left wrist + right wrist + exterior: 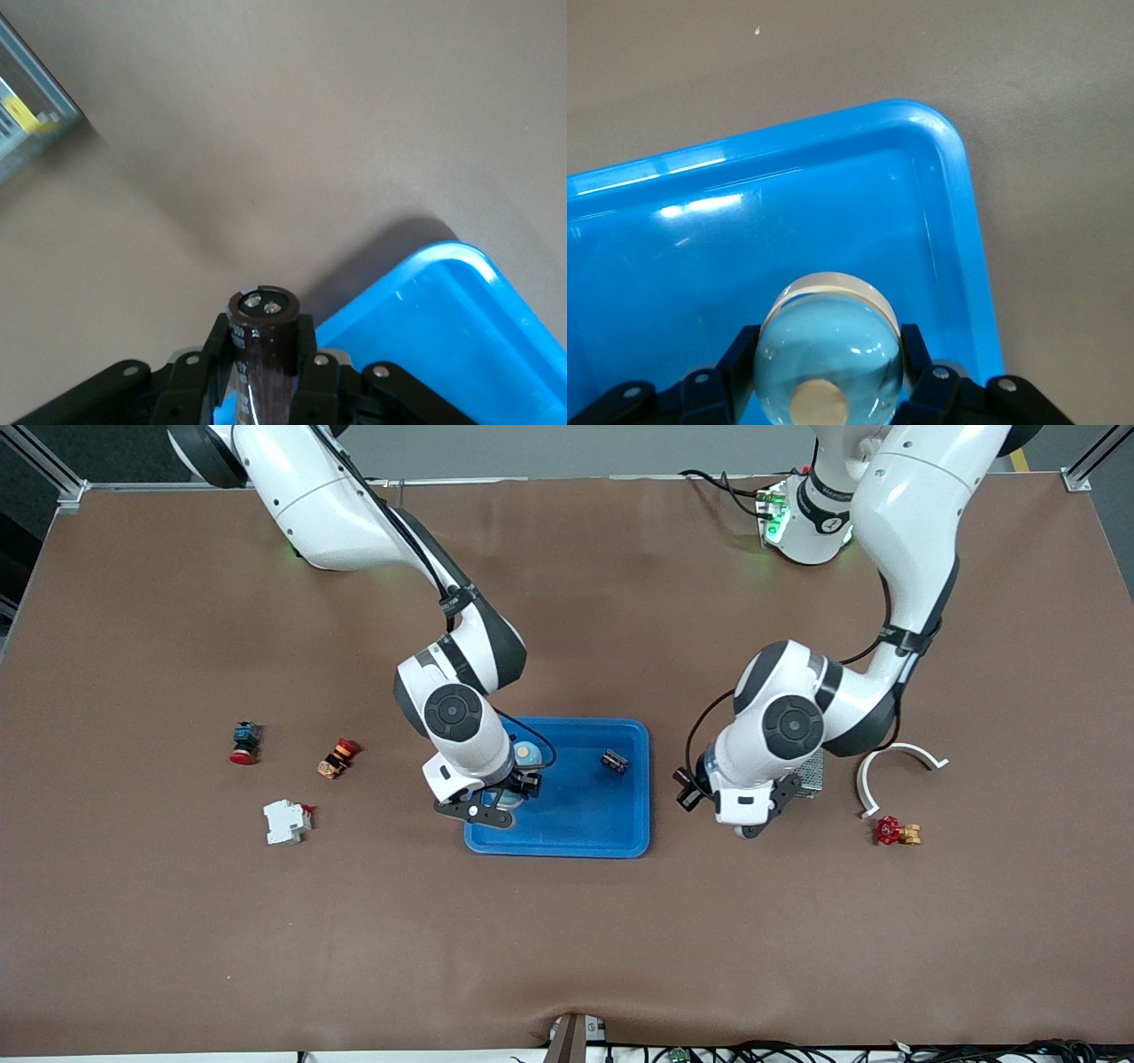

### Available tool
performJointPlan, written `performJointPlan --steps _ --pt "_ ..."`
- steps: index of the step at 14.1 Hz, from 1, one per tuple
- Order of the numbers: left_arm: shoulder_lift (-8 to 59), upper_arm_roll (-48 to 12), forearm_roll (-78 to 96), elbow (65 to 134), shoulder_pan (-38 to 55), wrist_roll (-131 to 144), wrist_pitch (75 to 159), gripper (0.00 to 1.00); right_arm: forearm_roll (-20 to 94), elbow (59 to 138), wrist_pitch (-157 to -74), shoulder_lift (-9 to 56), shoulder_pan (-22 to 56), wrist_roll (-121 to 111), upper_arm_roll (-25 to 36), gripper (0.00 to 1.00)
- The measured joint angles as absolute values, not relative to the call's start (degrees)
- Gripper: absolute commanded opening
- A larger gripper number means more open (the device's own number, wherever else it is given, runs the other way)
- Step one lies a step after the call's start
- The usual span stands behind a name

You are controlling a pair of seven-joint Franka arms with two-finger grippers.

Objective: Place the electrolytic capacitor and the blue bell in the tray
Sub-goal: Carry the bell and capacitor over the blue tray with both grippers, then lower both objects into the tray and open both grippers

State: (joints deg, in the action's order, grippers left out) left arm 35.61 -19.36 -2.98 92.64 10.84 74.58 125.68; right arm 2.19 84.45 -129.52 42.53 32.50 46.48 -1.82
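Glossy white arm shells [912, 505] with dark grey round joint caps [453, 711], thin black cables [425, 558], black finger linkages with silver screws [934, 373], green base lights [774, 518].

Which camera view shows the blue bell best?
The right wrist view: the blue bell shows large at the bottom, clamped in the right gripper over the tray. The front view shows only a glimpse; the left wrist view shows none.

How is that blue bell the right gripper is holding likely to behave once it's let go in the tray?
The blue bell, gripped by the right gripper over the tray, has a smooth glossy dome, so it may slip in the fingers. Its round shape could roll or rock if it lands tilted. The tray's raised rim should probably contain it.
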Motion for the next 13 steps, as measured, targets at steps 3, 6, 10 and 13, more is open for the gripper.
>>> performJointPlan --steps 3,6,10,13 --pt "38.2 -19.4 -3.0 90.1 12.2 77.8 125.7 0.0 2.2 84.4 -131.1 43.7 32.9 46.5 -1.8 0.5" --pt "39.3 -19.4 -3.0 88.7 12.8 79.4 125.7 0.0 2.2 84.4 -132.4 44.8 33.0 46.5 -1.8 0.5" --pt "40.7 -19.3 -3.0 86.8 14.5 82.8 126.2 0.0 2.2 84.4 -134.0 46.1 33.0 46.5 -1.8 0.5" --pt "42.4 -19.3 -3.0 85.9 16.0 85.4 129.1 0.0 2.2 84.4 -134.7 46.9 33.1 46.5 -1.8 0.5"
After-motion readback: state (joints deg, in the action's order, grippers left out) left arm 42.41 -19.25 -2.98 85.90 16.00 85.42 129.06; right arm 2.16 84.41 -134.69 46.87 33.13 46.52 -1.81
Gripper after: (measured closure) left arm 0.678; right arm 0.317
